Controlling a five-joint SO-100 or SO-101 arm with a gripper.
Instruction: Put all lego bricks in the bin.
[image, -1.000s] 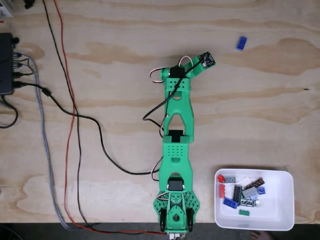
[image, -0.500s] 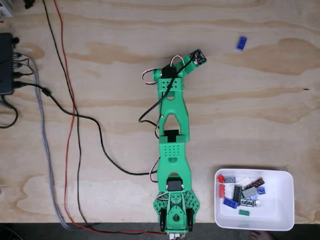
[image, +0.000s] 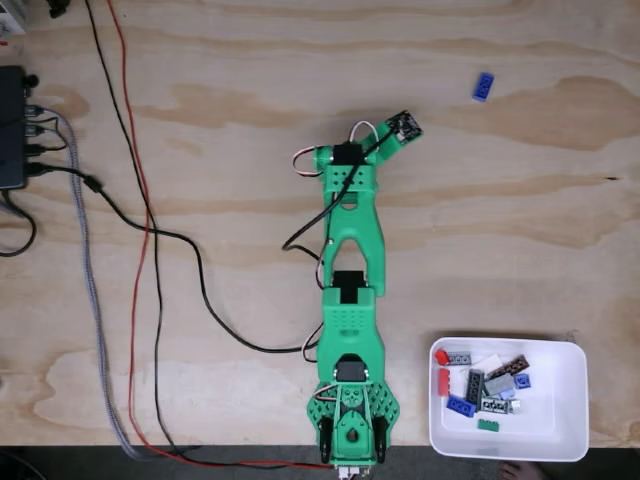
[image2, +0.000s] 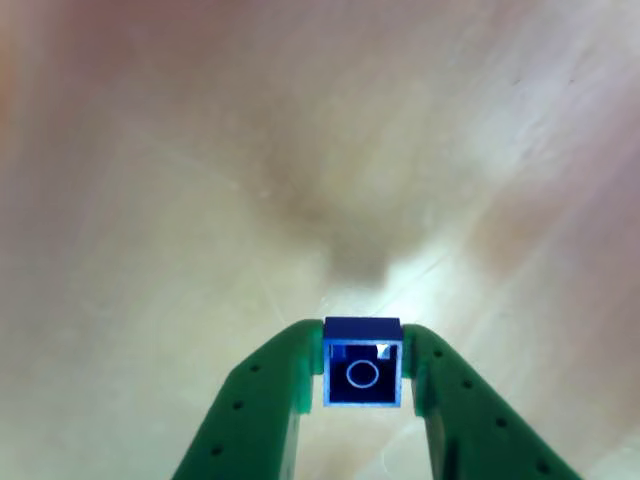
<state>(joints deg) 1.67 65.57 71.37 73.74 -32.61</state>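
In the fixed view, the arm (image: 352, 300) extends from its base at the bottom edge, centre, up toward the middle of the plywood table (image: 250, 90). The bin (image: 560, 420) rests on the table at the lower right, just right of the arm base. A cluster of lego bricks (image: 482, 380) lies inside the bin, in its left half. A single brick (image: 484, 86) lies on the table at the upper right, well apart from the bin and up-right of the arm's far end. Cables (image: 140, 230) run down the table's left side. In the other view, a brick (image2: 362, 362) sits between the two fingers of the gripper (image2: 362, 380), above the table surface.
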